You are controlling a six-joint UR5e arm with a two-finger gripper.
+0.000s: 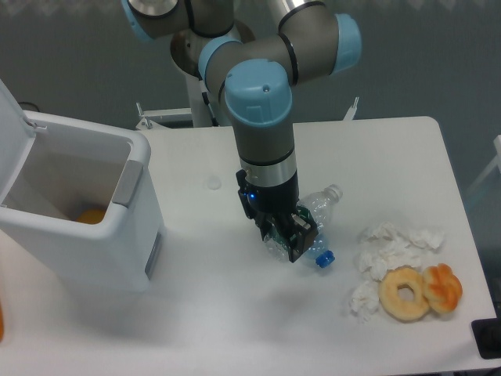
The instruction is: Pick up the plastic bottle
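Hovering well above two bottles lying mid-bench (235,329), the end effector (296,244) hides its jaws (gap: cannot tell). The plastic bottle (319,202), clear, lies just behind it; likely light, crushable, slick, so best gripped across the body.

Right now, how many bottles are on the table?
2. The clear bottle lies just behind the gripper; the blue-capped bottle lies under it. The arm may hide more.
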